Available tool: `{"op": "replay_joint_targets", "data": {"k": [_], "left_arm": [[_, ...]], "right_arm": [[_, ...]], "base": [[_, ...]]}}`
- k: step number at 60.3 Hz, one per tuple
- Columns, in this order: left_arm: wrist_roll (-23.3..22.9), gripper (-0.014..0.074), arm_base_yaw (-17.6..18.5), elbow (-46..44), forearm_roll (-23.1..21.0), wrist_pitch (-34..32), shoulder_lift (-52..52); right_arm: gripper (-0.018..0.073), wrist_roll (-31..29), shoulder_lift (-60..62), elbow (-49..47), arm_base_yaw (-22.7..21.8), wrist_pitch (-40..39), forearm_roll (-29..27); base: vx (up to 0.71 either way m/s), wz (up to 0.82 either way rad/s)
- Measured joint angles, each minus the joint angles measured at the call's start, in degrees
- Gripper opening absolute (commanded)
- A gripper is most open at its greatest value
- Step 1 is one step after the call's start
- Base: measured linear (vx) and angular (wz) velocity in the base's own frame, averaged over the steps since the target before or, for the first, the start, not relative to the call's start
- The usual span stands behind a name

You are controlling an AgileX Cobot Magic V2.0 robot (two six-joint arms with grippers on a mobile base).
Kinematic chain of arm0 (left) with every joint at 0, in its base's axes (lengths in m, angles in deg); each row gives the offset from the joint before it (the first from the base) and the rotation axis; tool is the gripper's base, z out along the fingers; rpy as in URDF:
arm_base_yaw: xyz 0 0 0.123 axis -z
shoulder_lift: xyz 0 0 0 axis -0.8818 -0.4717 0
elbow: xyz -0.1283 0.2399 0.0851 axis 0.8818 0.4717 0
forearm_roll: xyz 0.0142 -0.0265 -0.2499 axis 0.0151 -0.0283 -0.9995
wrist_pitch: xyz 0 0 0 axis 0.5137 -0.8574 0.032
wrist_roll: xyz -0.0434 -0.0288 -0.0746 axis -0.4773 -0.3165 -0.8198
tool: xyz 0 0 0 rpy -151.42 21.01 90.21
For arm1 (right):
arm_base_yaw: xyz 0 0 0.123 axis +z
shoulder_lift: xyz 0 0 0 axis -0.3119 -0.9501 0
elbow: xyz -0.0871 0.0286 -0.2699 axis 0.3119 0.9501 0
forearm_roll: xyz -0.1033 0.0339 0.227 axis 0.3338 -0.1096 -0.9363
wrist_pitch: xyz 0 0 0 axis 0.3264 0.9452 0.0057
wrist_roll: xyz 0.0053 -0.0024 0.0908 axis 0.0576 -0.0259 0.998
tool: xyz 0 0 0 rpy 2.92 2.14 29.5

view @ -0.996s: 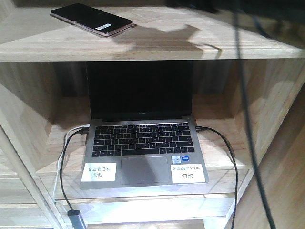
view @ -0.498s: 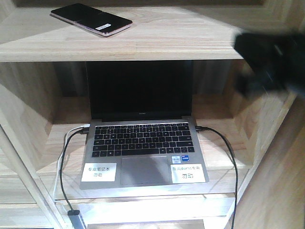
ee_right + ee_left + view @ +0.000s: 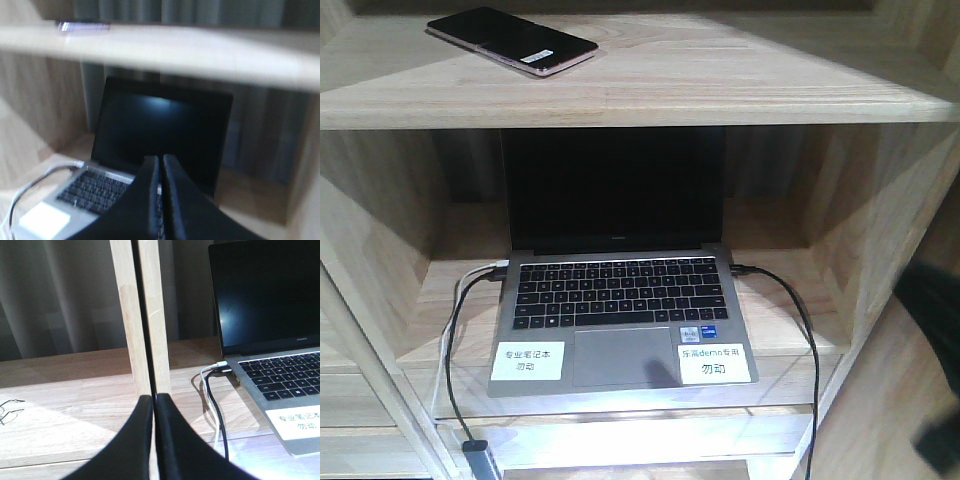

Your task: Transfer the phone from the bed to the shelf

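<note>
Two black grippers, each seen from its own wrist camera, have their fingers pressed together with nothing between them. Nearest, the left gripper (image 3: pixel 153 402) sits in front of a pale upright wooden post (image 3: pixel 141 315), to the left of the laptop. Right gripper (image 3: pixel 160 165) points at the middle of the laptop; this view is blurred.

Grey laptop (image 3: pixel 620 300) stands open on a lower board of the light wooden shelf (image 3: pixel 740 90), its screen dark. White labels (image 3: pixel 527 361) with printed characters sit either side of its trackpad. White and black cables (image 3: pixel 455 330) run from its left side, and a black cable (image 3: pixel 800 330) runs from its right side, all trailing over the front edge.

Above and behind the laptop, on the top board and toward its left end, the phone (image 3: pixel 510 40) lies flat, black and glossy with a pinkish rim and a small white sticker near its right end, touched by neither gripper
</note>
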Motion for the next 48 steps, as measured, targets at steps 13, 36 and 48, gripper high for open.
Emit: {"op": "replay_joint_targets", "data": {"k": [13,36,48], "left_arm": [[0.0,0.0001,0.0,0.0,0.0,0.0,0.0],[0.0,0.0001,0.0,0.0,0.0,0.0,0.0],[0.0,0.0001,0.0,0.0,0.0,0.0,0.0]], "right_arm": [[-0.0003,0.0,9.5,6.0,0.0,-0.1,-0.1],[-0.0003,0.0,11.6,7.1,0.0,-0.1,-0.1],[-0.0003,0.0,11.6,7.2,0.0,-0.1,-0.1]], "base": [[0.0,0.0],[0.0,0.0],[0.0,0.0]]}}
